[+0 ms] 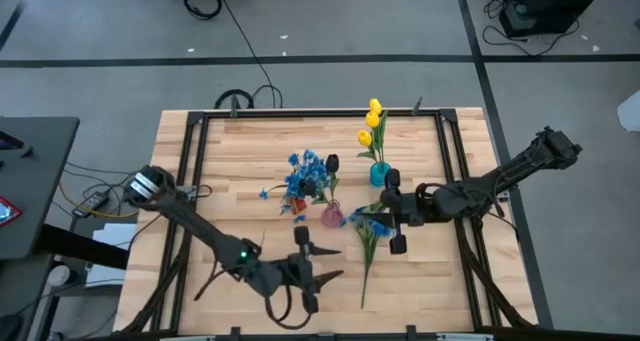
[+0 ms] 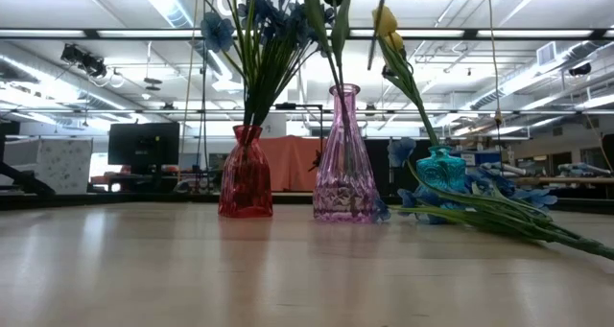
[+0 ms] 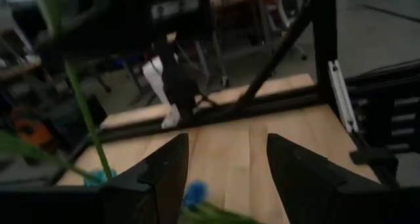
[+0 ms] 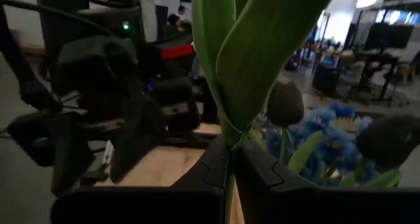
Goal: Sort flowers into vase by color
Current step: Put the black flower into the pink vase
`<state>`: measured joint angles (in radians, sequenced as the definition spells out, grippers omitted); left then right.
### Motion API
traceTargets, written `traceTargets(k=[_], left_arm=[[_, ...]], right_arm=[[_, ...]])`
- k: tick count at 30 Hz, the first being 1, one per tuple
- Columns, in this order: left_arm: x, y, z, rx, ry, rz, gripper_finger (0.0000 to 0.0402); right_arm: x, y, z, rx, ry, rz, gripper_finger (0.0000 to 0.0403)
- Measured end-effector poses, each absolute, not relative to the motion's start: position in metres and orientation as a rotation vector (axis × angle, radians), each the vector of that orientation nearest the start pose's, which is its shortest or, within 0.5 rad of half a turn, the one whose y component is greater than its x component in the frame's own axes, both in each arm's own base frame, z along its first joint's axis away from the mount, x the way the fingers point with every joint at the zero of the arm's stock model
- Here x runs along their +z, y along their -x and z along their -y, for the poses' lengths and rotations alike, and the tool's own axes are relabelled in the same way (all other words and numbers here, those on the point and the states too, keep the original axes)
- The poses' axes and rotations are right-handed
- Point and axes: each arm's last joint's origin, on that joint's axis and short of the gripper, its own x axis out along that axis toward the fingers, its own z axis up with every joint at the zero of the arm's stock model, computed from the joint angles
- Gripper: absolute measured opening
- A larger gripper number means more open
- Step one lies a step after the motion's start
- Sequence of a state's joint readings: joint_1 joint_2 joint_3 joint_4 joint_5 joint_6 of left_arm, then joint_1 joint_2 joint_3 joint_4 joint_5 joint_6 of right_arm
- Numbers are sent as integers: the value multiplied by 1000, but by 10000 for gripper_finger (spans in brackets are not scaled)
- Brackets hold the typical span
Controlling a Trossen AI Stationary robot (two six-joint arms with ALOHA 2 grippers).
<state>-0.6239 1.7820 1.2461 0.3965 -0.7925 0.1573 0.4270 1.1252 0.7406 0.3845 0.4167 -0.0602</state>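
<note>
High view first: we take the pink vase (image 1: 332,216) at the middle of the worktop (image 1: 250,151) as landmark. Step in hand, as we judge it: right arm is carrying a flower toward a vase while left arm waits. Left gripper (image 1: 305,271) sits near the front edge, well in front of the pink vase, fingers released and spread, nothing between them in its wrist view. Right gripper (image 1: 397,206) hangs just right of the pink vase, fingers clenched on a green stem (image 4: 226,129); its bloom is cut off in the right wrist view, colour unknown to us. Blue blossoms (image 1: 303,173) already stand just behind-left of the pink vase, in a red vase (image 2: 246,178), and a dark tulip in the pink one. Yellow tulips (image 1: 371,121) stand in the teal vase (image 1: 379,173), behind-right. One blue-flowered stem (image 1: 368,246) lies flat right-front of the pink vase. Next move likely needs the held stem lined up over the matching neck. The red vase's neck is hidden under blooms from above.
</note>
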Motion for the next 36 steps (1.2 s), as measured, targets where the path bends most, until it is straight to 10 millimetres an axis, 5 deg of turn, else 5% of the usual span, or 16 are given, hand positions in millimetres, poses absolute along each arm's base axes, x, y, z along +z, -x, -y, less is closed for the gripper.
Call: traceTargets(k=[6, 14, 24, 36], left_arm=[[278, -324, 226, 116, -201, -152, 213], [238, -289, 233, 124, -167, -123, 213], [261, -247, 223, 63, -95, -47, 213], [261, -246, 231, 77, -156, -94, 213]], right_arm=[[311, -235, -87, -7, 112, 54, 27], [302, -250, -71, -43, 126, 27, 27], [288, -263, -58, -69, 68, -36, 27], [284, -259, -69, -95, 82, -82, 27]])
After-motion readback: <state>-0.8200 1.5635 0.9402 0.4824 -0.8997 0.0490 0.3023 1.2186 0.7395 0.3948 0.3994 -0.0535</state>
